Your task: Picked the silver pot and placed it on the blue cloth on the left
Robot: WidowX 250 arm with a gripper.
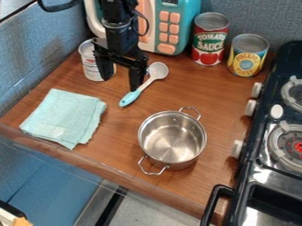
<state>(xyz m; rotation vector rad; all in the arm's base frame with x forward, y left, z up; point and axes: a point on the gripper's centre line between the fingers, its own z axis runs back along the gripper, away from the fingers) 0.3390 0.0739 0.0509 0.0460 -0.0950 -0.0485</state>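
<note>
Gripper (122,81) hung open, empty. Silver pot (172,139) lay to its lower right in view, handles (153,173) running upper right–lower left (awkward diagonal, I judged).

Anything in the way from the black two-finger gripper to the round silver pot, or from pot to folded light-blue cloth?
Gripper to silver pot: teal-and-grey spoon lies across that stretch, flat on the brown wooden counter, so probably easy to clear. Pot to cloth: nothing visible.
</note>
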